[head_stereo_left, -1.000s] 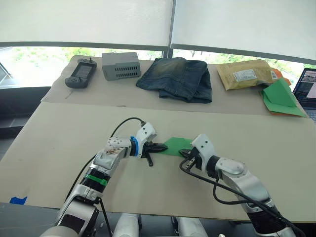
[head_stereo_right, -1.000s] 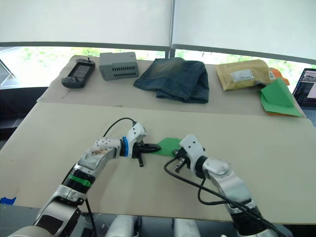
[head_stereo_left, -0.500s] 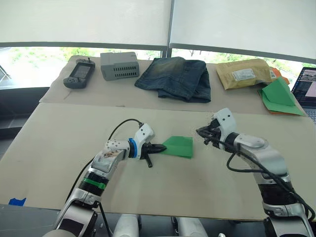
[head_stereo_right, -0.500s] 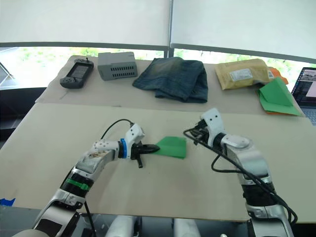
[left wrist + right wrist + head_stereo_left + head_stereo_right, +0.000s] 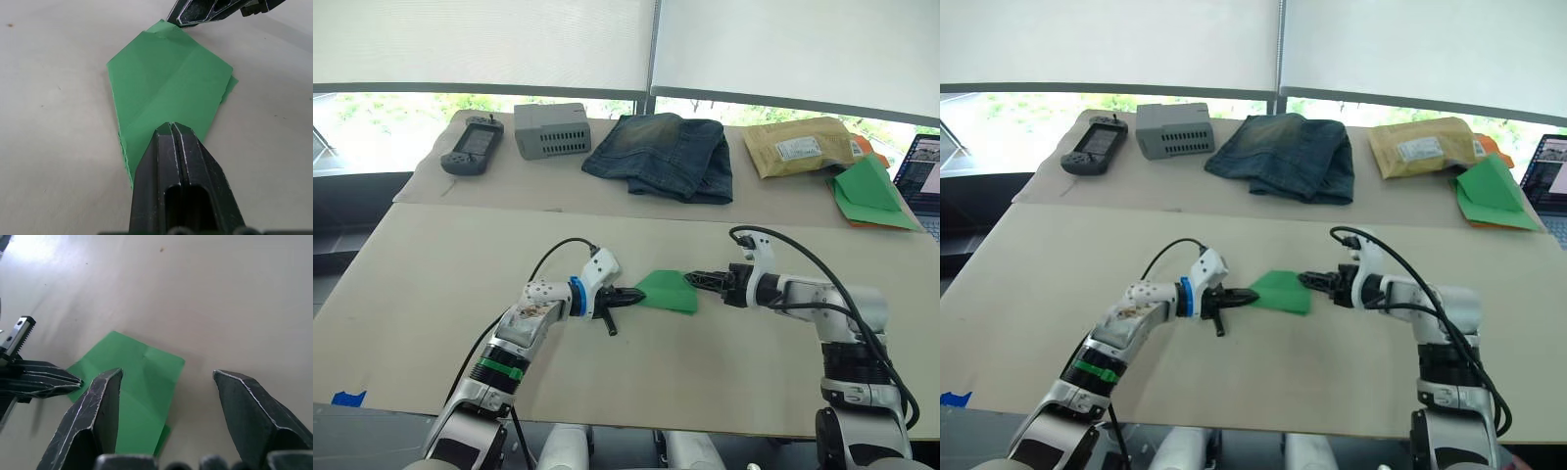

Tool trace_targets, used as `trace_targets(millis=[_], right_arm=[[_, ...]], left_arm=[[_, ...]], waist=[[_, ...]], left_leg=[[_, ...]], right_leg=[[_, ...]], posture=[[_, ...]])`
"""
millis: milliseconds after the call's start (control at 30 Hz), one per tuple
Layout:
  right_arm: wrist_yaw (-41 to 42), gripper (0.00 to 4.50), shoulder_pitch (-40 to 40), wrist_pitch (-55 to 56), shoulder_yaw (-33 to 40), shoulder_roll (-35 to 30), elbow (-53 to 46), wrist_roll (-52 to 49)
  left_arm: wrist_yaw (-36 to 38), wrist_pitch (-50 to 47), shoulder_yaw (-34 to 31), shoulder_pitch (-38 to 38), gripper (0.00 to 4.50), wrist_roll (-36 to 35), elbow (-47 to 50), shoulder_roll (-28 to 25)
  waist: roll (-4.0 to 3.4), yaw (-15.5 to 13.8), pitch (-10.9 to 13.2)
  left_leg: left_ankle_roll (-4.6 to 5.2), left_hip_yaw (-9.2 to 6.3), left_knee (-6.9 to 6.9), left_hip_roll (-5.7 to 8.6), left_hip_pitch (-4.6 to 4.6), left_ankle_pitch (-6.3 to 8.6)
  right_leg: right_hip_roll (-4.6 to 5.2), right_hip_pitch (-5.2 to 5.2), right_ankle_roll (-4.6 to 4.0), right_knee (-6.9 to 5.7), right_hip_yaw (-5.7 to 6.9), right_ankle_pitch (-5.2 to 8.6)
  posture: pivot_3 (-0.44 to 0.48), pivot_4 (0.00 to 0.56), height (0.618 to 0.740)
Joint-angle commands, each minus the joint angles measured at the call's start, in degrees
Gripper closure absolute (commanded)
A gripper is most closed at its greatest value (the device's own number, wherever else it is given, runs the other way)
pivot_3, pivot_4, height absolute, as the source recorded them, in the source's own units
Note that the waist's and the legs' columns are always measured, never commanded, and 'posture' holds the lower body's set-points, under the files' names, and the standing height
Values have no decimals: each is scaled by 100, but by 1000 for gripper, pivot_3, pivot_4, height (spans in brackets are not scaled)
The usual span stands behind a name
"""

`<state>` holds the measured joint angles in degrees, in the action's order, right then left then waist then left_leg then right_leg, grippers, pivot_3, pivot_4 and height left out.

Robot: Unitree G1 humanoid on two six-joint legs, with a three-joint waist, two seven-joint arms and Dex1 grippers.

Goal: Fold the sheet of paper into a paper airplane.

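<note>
Pinning the paper (image 5: 668, 291) mid-table (image 5: 431, 255), my left claw (image 5: 628, 297) stays out of the fold's way in the head view. Left wrist view: that claw is clenched on the paper's near corner. Right wrist view: my right claw (image 5: 166, 382) hangs released over the far edge. Judged mid-fold; next, I grip that edge.

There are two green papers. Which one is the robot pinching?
The small creased sheet of paper in the middle of the near table: the left gripper is shut on its corner. The bigger green stack with an orange edge lies untouched far right.
</note>
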<state>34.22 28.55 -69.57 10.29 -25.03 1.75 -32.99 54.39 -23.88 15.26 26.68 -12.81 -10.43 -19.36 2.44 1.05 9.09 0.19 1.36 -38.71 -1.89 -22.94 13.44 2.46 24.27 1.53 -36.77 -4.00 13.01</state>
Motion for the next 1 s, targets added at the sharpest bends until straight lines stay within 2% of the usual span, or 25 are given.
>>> trace_targets(millis=[33,67,100,233,367,400,533,733,1000], right_arm=[[128,1215,129,-80,231,74,17,-341],[127,1215,148,-96,263,100,42,-399],[129,1455,162,-128,274,107,67,-446],[130,2700,164,-9,253,100,115,-483],[272,4143,106,283,165,38,-33,-480],[321,4364,55,362,86,-13,-105,-439],[781,4450,-272,1145,-464,-343,-581,-122],[1733,4450,-930,3411,-1486,-1100,-1192,989],[2139,4450,-1253,5893,-1643,-1107,-750,1820]], left_arm=[[16,-6,122,-88,4500,76,114,22],[9,-9,118,-88,4500,75,116,21],[22,-10,110,-89,4500,56,120,26],[119,-99,55,-79,4500,-98,199,52],[145,-123,38,-60,4500,-140,195,55],[176,-169,9,-61,4500,-208,217,74],[213,-239,-23,-51,4500,-246,263,79],[215,-236,-9,-10,4500,-215,193,93],[250,-242,24,26,4500,-189,157,101]], waist=[[0,-2,0],[0,-1,0],[0,-1,0],[0,-1,0],[0,3,0],[0,2,0],[-1,-3,0],[-1,-1,1],[-1,-4,1]], left_leg=[[0,0,0,0,-1,0],[0,0,0,0,-2,0],[0,0,0,0,-2,0],[0,0,0,1,-3,0],[0,0,0,0,-5,0],[0,0,0,0,-5,0],[0,-1,0,1,-11,0],[1,0,-1,2,-13,1],[1,0,-1,1,-10,1]], right_leg=[[0,1,0,0,0,0],[0,1,0,0,0,0],[1,1,0,1,0,-1],[1,2,1,1,0,-1],[0,3,17,2,0,8],[1,3,17,2,0,9],[1,6,24,5,1,13],[1,8,38,7,1,20],[0,8,39,6,2,20]], posture=[[0,150,734],[0,150,734],[0,150,734],[0,150,734],[0,150,734],[0,150,734],[0,150,734],[0,150,734],[0,150,734]])
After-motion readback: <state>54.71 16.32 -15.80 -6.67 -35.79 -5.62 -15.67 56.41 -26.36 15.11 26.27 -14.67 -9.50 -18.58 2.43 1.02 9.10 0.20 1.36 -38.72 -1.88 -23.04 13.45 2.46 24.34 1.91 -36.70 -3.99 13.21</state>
